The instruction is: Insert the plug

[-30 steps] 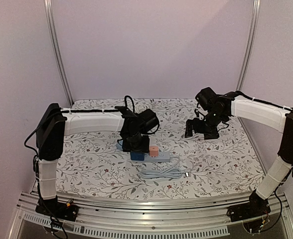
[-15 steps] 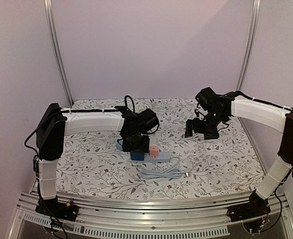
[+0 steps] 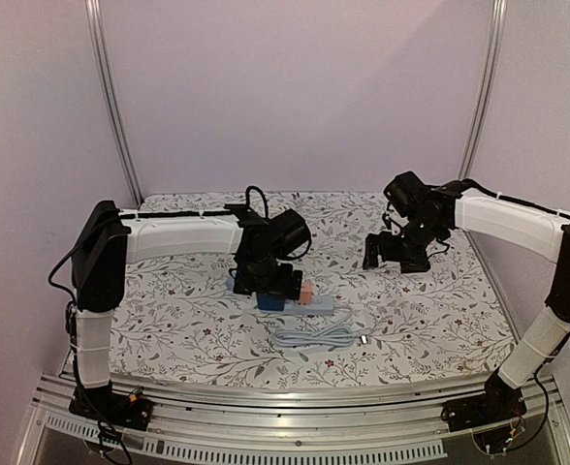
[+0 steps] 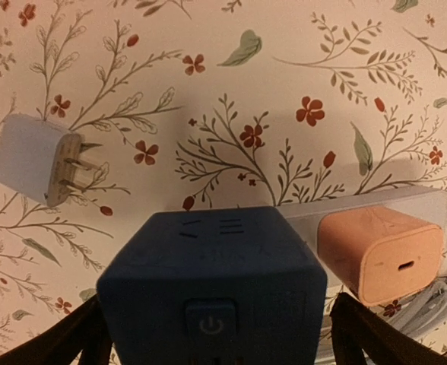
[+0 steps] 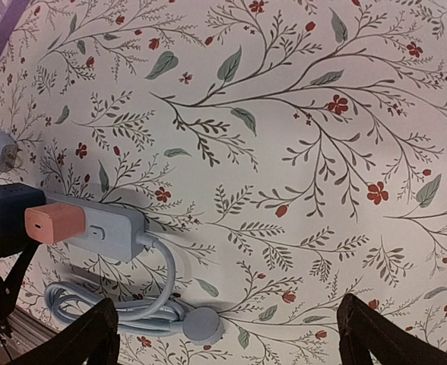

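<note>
A dark blue cube plug [image 4: 212, 281] with a power button stands on the left end of the pale grey power strip [image 4: 375, 209]. An orange plug [image 4: 379, 255] sits in the strip right beside it. My left gripper [image 4: 216, 342] is open, with one finger [image 4: 79, 342] on each side of the cube and a gap to it. From above, the left gripper [image 3: 266, 286] hangs over the cube [image 3: 270, 299]. My right gripper [image 3: 394, 254] hovers open at the back right, holding nothing. The right wrist view takes in the strip [image 5: 109, 224] from afar.
A small white plug [image 4: 37, 158] lies on its side on the floral cloth, left of the strip, prongs toward the strip. The strip's grey cable lies coiled [image 3: 312, 337] in front of it, ending in a round plug [image 5: 202, 323].
My left gripper's jaws have spread apart and let go of the blue cube plug, which stays on the strip. The right arm has barely moved.
</note>
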